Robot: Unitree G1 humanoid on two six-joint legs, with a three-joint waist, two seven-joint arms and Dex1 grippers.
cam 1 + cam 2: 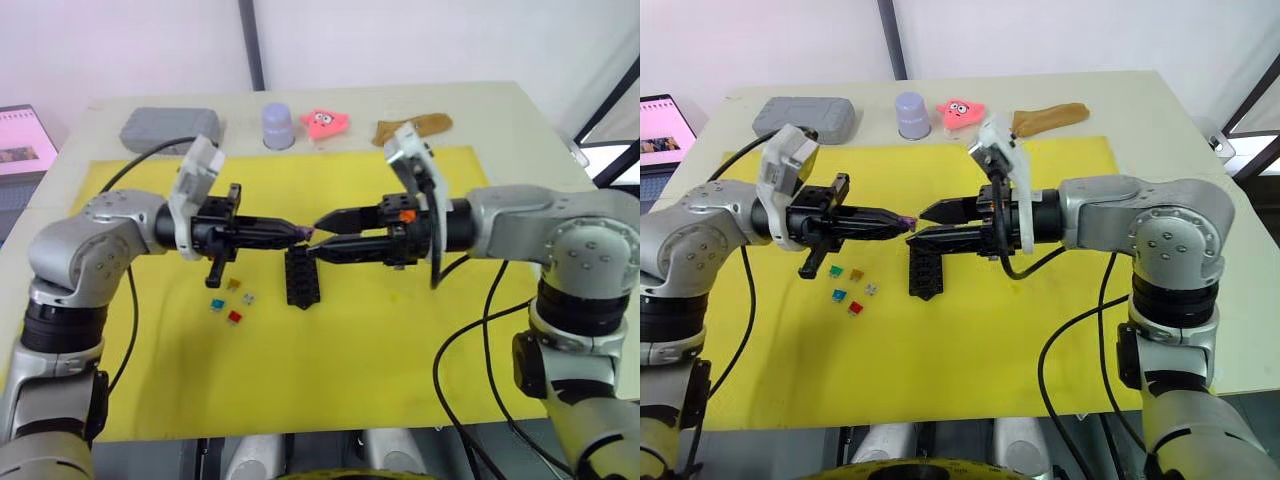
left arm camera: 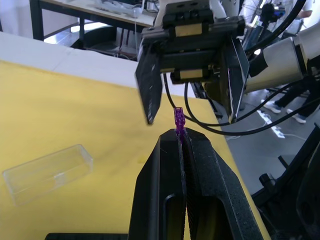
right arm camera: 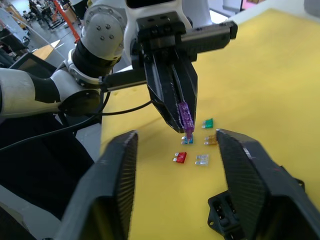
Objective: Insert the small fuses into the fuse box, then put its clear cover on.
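Both arms reaching inward at mid-height, tips nearly meeting, left gripper pinching closed around a purple fuse, right gripper facing it, fingers spread wide

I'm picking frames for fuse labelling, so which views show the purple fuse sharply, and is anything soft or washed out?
Left wrist view: purple fuse crisp at the left gripper tips, background soft. Right wrist view: fuse sharp, right gripper fingers near the lens blurred. Left eye view: the fuse is a tiny speck; the loose fuses on the yellow mat are small but distinguishable by colour.
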